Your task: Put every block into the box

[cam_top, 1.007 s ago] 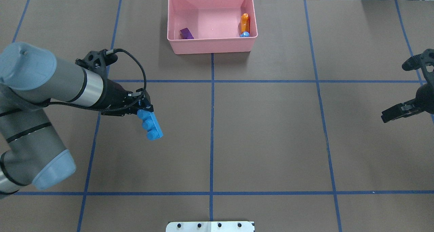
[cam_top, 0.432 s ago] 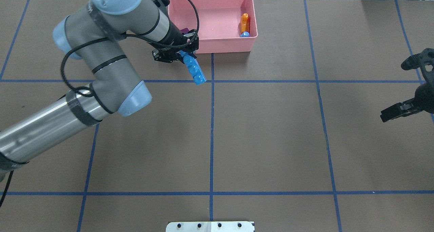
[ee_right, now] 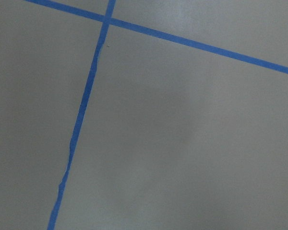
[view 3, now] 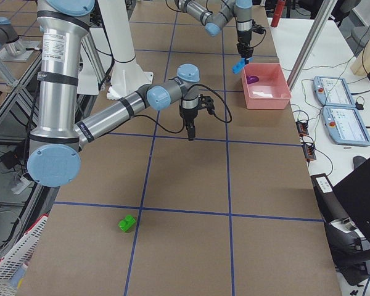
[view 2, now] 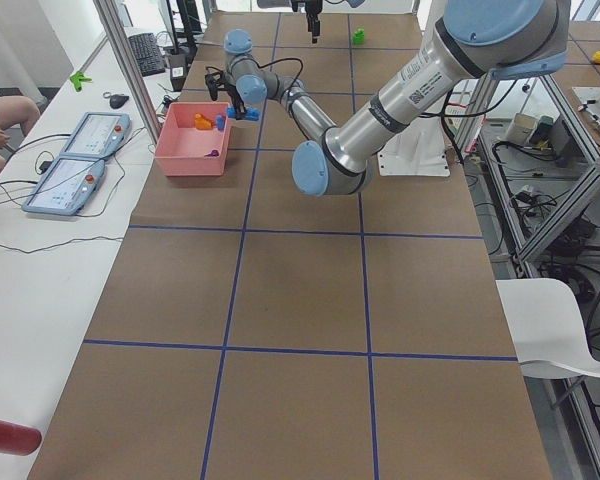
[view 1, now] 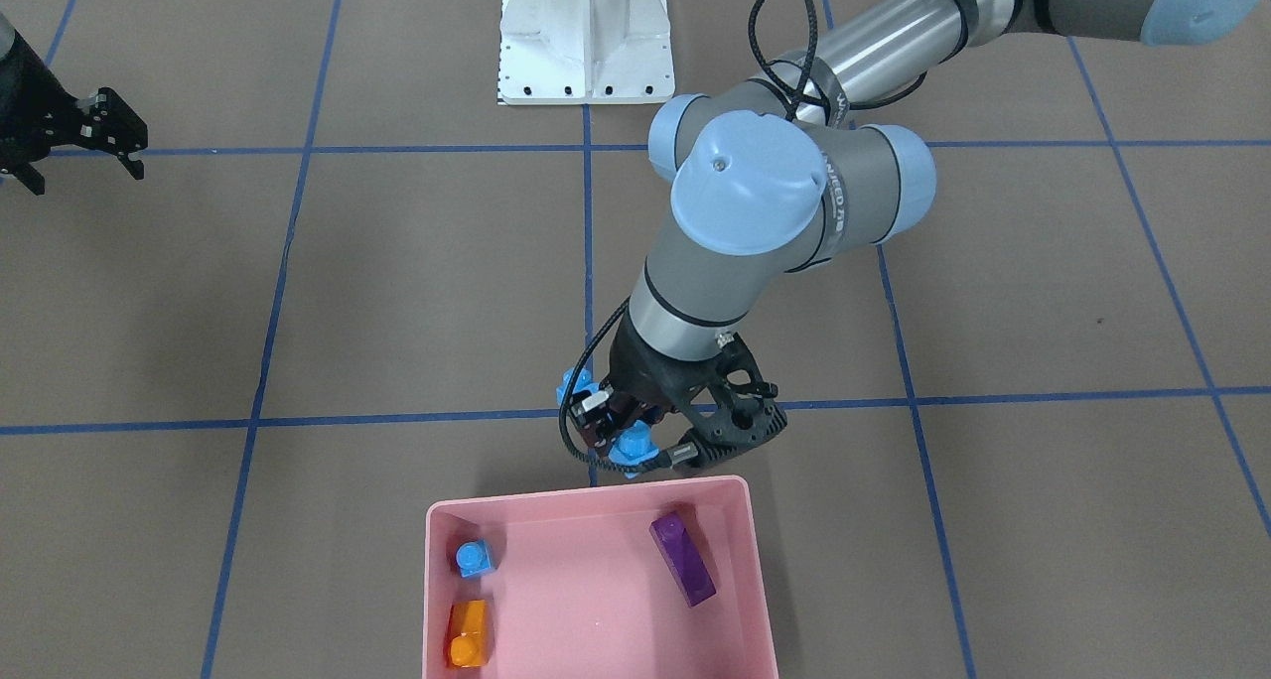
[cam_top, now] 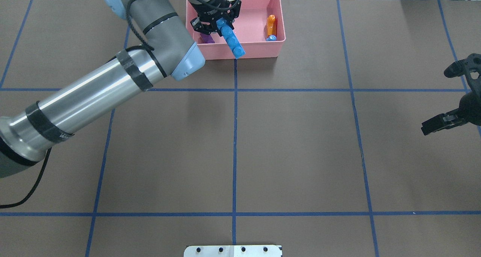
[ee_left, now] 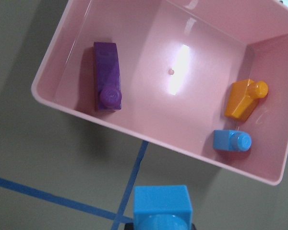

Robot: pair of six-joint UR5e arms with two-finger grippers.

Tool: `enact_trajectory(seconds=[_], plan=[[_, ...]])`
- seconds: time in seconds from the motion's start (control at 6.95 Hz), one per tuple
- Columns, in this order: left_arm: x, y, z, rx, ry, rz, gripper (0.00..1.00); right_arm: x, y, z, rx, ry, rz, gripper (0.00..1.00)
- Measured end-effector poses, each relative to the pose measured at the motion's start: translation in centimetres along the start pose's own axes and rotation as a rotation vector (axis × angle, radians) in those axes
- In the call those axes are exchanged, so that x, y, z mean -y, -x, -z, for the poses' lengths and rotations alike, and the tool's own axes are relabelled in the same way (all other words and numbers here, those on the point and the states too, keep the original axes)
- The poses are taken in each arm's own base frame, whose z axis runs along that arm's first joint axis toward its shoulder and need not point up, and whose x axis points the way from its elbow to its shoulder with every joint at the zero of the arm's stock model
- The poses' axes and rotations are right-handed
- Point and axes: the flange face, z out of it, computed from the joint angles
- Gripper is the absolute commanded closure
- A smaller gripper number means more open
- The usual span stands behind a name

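Observation:
My left gripper (cam_top: 218, 24) is shut on the long blue brick (cam_top: 232, 42) and holds it in the air over the near wall of the pink box (cam_top: 255, 51). The brick's end shows at the bottom of the left wrist view (ee_left: 161, 208). In the box (view 1: 586, 600) lie the purple brick (view 1: 682, 558), the orange brick (view 1: 467, 632) and the tiny blue brick (view 1: 476, 557). The green brick (view 3: 127, 223) lies on the table far from the box, on my right side. My right gripper (view 1: 84, 175) is open and empty, above bare table.
The white robot base (view 1: 586, 39) stands at the table's near edge. Blue tape lines (cam_top: 235, 136) cross the brown table. Operator tablets (view 3: 342, 117) and cables lie on a side bench beyond the box.
My left arm has swung forward and to the right, carrying the long blue brick from the table's left middle to the box's near wall. The right arm has not moved.

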Motion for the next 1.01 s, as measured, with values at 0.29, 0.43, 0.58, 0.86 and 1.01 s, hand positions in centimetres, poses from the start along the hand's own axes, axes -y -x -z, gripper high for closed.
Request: enact_trajectory(seconds=[0.29,0.43,0.58,0.86,1.01], plan=[[5.4,-0.7,-1.3,0.026,-0.037,0.041,1.00,0.0,0.0,-0.1,0.000,0.002,0.005,0.00],[7.2,-0.3,-1.9,0.041,-0.050,0.050,0.68,0.0,-0.1,-0.1,0.001,0.002,0.009,0.00],[8.4,-0.2,-2.3,0.054,-0.058,0.057,0.19,-0.1,-0.1,-0.1,0.004,-0.002,0.014,0.00],[8.6,-0.8,-2.6,0.051,-0.060,0.035,0.00,-0.2,-0.4,-0.3,0.014,-0.017,0.026,0.00],[8.0,-1.2,-2.8,0.050,-0.054,0.017,0.00,-0.5,-0.7,-0.4,0.013,-0.017,0.028,0.00]])
